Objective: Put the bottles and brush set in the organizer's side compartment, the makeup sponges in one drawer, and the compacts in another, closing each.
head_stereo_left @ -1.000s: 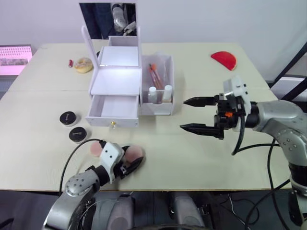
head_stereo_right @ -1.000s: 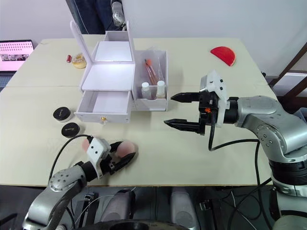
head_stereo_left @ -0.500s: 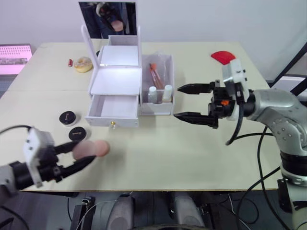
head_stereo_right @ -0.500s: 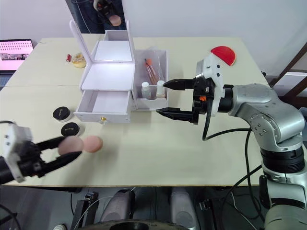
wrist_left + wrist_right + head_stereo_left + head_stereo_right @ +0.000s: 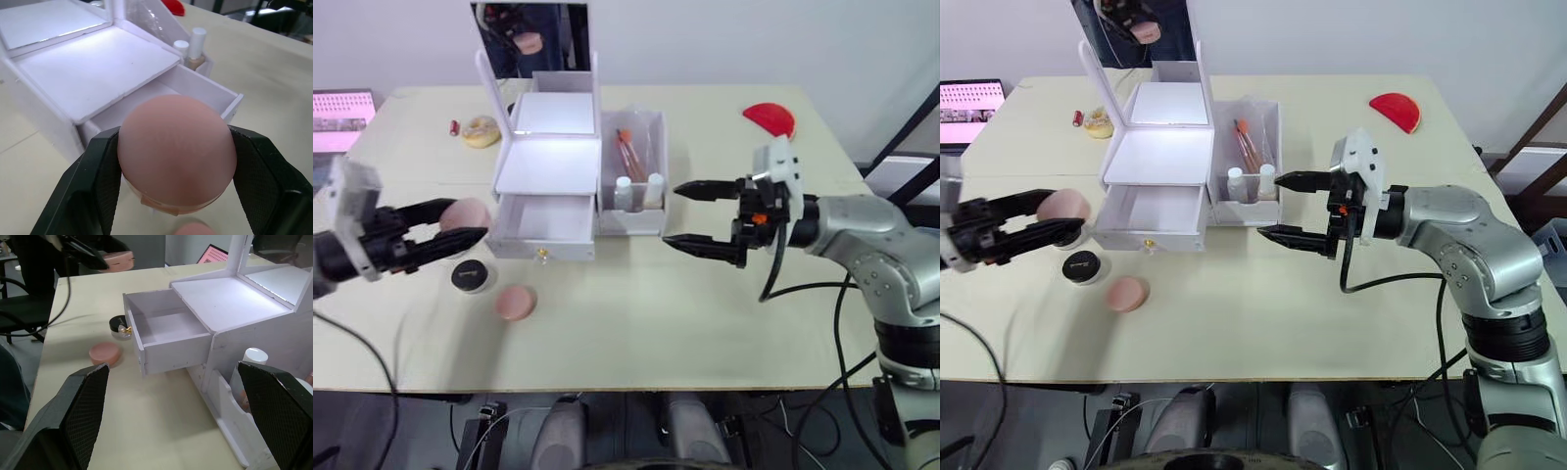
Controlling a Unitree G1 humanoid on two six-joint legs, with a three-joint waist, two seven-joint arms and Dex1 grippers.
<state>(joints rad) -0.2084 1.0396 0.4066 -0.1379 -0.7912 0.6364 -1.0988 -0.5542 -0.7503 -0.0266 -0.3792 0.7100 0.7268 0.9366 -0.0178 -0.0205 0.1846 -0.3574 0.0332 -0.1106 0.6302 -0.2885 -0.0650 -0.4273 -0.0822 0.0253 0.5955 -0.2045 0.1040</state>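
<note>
Lifted toward the open drawer [image 5: 546, 219], left gripper [image 5: 445, 225] clamps a sponge [image 5: 177, 147], dome up; right gripper [image 5: 693, 215] gapes.

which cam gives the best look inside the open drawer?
Right wrist view: it looks straight into the open drawer, showing its floor and walls bare. Both eye views show it from above, partly under the organizer's top. The left wrist view has it mostly behind the sponge held in the left gripper.

Silver-grey metal right arm with rounded joints, black looping cables, white wrist housing with an orange mark, black pointed two-finger right claw [image 5: 697, 217]
</note>
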